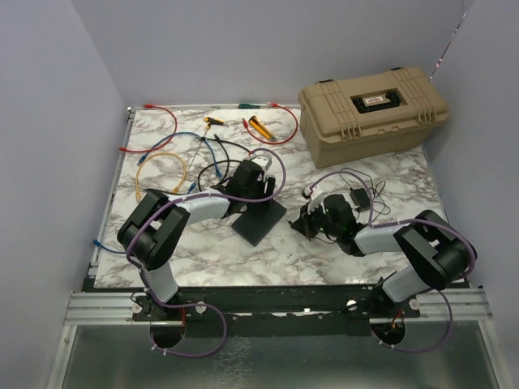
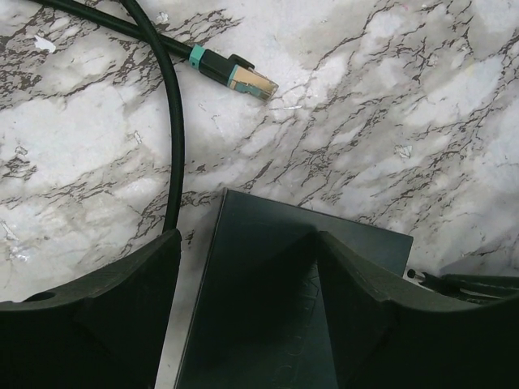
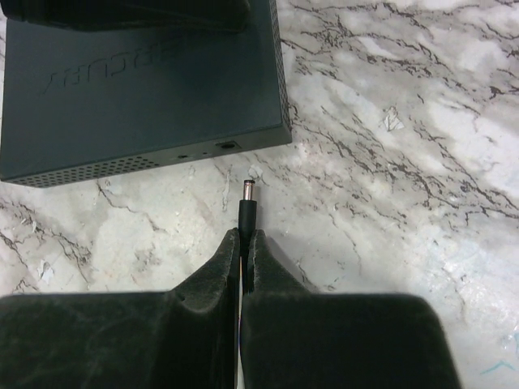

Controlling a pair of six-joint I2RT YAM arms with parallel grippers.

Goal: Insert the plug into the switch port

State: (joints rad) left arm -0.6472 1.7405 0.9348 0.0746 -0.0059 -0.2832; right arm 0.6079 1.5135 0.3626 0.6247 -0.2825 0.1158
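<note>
Now | right end effector (image 3: 243, 237) pinches plug (image 3: 246, 207) | left end effector (image 2: 247, 239) spread over switch (image 3: 138, 89) | case (image 1: 373, 121) lidded

A white table (image 1: 203, 251) veined in grey and black fills the middle of the overhead view. A big tan case (image 1: 373, 109) sits at its upper right. The flat dark-grey switch (image 1: 261, 220) lies near the centre, with a small black adapter (image 1: 359, 197) to its right. Toward the upper left lie a coiled yellow cable (image 1: 158, 170), red cables (image 1: 166, 117), and a black cable (image 1: 212, 170). The black cable's teal-collared network connector (image 2: 243, 77) rests on the marble near the switch.
</note>
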